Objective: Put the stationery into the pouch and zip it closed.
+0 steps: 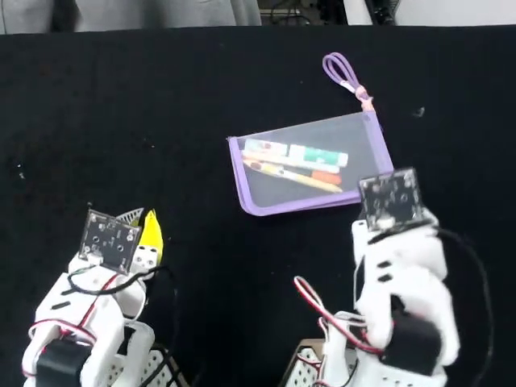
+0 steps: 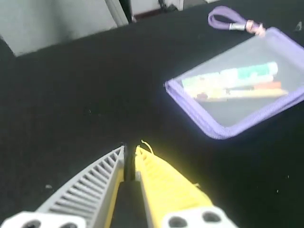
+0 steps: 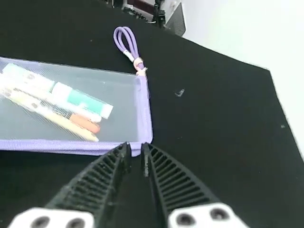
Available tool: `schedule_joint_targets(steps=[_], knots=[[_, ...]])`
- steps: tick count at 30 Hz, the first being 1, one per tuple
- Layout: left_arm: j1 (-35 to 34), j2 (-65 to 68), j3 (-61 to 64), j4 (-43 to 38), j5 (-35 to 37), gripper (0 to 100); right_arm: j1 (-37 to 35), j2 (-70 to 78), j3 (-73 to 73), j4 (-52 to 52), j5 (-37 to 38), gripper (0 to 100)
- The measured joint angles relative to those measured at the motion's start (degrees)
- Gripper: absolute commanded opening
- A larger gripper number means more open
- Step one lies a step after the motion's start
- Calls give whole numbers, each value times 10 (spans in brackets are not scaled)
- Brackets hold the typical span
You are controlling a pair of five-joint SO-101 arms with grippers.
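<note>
The pouch (image 1: 310,165) lies flat on the surface (image 1: 121,105) with the stationery (image 1: 294,161) already inside, so what's left for you is the zip. It looks run through to the corner by the loop (image 1: 343,72), but the teeth are too fine to be sure. If you find a gap, pin the far end of the pouch with the left gripper (image 2: 130,148) and draw the loop with the right gripper (image 3: 134,146) straight along the zip edge. Keep it low so the pouch doesn't lift or swivel.

Both grippers are pressed together and hold nothing. The right sits just beside the pouch's near edge, and the left is well apart from it.

The right wrist view gives you the loop corner and side seam up close, which is your best check on closure. The high view gives you the pouch's whole outline and both arms.
</note>
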Motion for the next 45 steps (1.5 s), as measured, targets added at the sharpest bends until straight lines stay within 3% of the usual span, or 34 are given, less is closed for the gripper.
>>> schedule_joint_targets(steps=[5, 12, 20, 27, 39, 45], knots=[[-41, 0, 40, 0, 1, 50, -1, -127, 88, 13, -21, 34], [-152, 0, 92, 0, 2, 50, -1, -138, 124, 58, -27, 32], [-163, 1, 214, -11, 2, 49, 0, -138, 173, 59, -95, 34], [-163, 4, 290, -12, 2, 49, -1, -138, 215, 59, -104, 32], [-162, 5, 325, -12, 2, 50, -4, -138, 389, 48, -105, 32], [-162, 6, 328, -12, 2, 50, -4, -138, 403, 41, -106, 32]])
